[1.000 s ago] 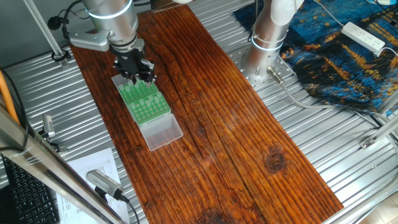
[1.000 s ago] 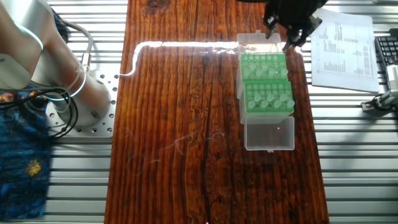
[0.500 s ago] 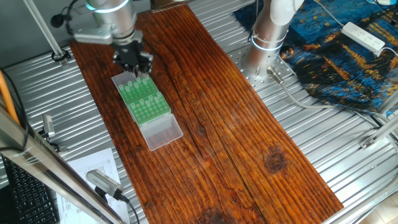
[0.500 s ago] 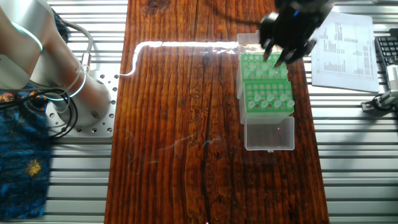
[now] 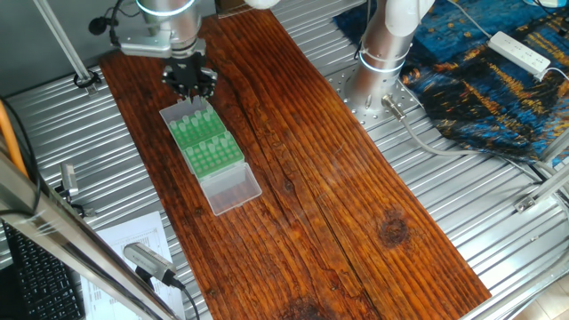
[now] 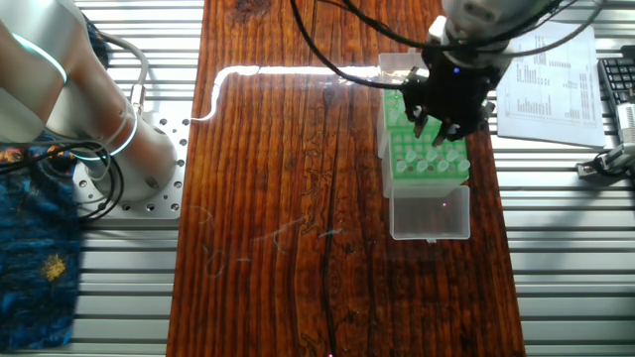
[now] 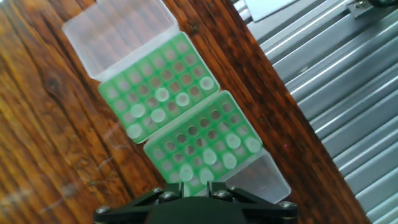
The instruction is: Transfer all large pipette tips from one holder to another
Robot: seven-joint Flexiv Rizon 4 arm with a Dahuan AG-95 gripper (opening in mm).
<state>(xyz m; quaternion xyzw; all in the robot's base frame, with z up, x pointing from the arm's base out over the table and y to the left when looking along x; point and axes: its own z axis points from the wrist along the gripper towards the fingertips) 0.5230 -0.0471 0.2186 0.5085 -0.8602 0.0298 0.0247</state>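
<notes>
While gripper (image 6: pixel 444 127) hovers over green racks (image 7: pixel 180 118), jaw state unclear; misaligned descent could knock large pipette tips (image 7: pixel 180 99) askew.

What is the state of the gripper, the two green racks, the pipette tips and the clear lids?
gripper: above the racks, open or shut cannot be told.
two green racks: side by side, touching, both partly filled.
pipette tips: standing upright in rack holes.
clear lids: open, one at each outer end.
</notes>
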